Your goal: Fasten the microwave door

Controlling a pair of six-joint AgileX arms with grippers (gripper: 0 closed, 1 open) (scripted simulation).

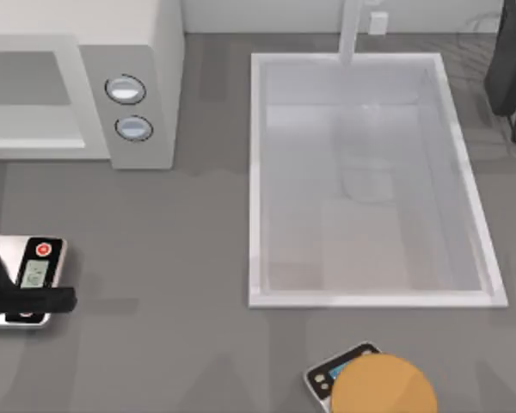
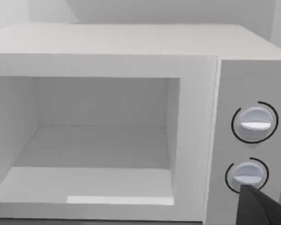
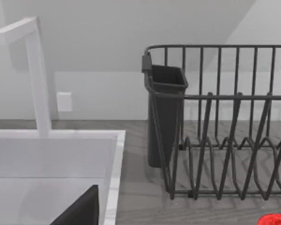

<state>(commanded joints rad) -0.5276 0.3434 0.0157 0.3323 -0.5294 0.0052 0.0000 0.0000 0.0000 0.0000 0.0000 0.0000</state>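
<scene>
The microwave (image 1: 146,52) stands at the table's back left, a white box with a grey panel carrying two round knobs (image 1: 125,89). Its cavity (image 2: 93,126) gapes open toward the front, with nothing inside. The microwave door is out of view. My left gripper (image 1: 47,299) hovers at the table's left edge, in front of the microwave and over a small silver scale (image 1: 36,267). A dark part of it shows in the left wrist view (image 2: 262,208), below the lower knob (image 2: 247,175). A dark part of my right gripper (image 3: 79,211) shows near the sink's rim.
A large white sink (image 1: 256,172) with a faucet (image 1: 351,34) fills the middle and right. A dark dish rack (image 3: 225,122) with a cutlery cup stands at the back right (image 1: 512,69). An orange disc (image 1: 383,387) rests on a second scale at the front. A red item (image 3: 274,219) lies near the rack.
</scene>
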